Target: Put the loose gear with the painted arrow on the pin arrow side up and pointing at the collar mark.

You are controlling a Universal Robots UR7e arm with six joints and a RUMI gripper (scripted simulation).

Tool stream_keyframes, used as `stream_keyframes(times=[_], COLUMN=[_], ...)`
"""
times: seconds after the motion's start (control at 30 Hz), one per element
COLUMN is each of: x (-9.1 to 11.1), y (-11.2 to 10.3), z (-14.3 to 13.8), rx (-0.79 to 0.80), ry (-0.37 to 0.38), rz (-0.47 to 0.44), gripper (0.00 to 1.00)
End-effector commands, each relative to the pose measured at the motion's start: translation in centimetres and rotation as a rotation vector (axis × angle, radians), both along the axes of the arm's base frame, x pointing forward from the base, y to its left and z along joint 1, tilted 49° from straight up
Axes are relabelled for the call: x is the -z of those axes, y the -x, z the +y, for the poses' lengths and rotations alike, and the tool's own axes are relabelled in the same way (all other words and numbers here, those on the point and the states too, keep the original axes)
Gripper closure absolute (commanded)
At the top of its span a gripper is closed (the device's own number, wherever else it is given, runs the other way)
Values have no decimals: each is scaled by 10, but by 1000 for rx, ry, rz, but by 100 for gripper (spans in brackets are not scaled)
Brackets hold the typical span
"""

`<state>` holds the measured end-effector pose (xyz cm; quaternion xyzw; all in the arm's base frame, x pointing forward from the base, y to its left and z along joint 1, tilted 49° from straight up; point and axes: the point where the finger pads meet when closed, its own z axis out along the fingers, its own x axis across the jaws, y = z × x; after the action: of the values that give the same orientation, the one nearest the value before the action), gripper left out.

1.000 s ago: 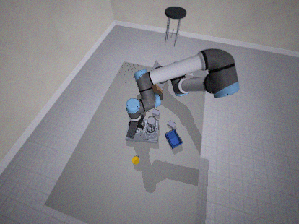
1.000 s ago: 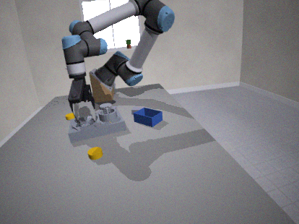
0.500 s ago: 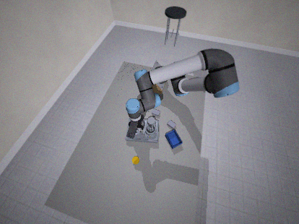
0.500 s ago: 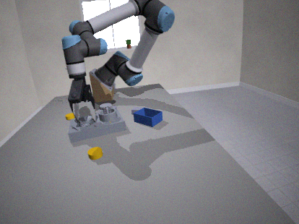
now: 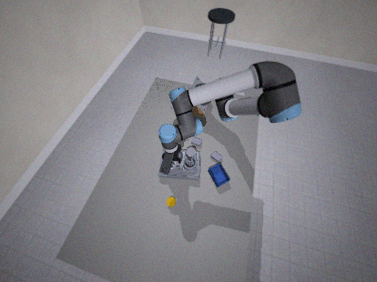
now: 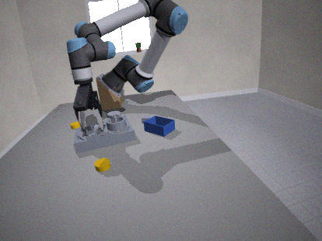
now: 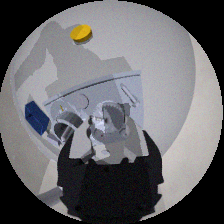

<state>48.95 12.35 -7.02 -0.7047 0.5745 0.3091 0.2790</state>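
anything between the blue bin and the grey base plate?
Nothing: in the exterior view, bare mat separates the blue bin from the base plate.
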Motion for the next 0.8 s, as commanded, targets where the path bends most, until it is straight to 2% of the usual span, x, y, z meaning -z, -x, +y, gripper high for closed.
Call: stream_keyframes(times=[0.0,0.77], x=[0,-13], y=[0,-3], z=[0,-15], rx=[1,1], ry=[0,0], rz=[-1,-1], gripper=[100,100])
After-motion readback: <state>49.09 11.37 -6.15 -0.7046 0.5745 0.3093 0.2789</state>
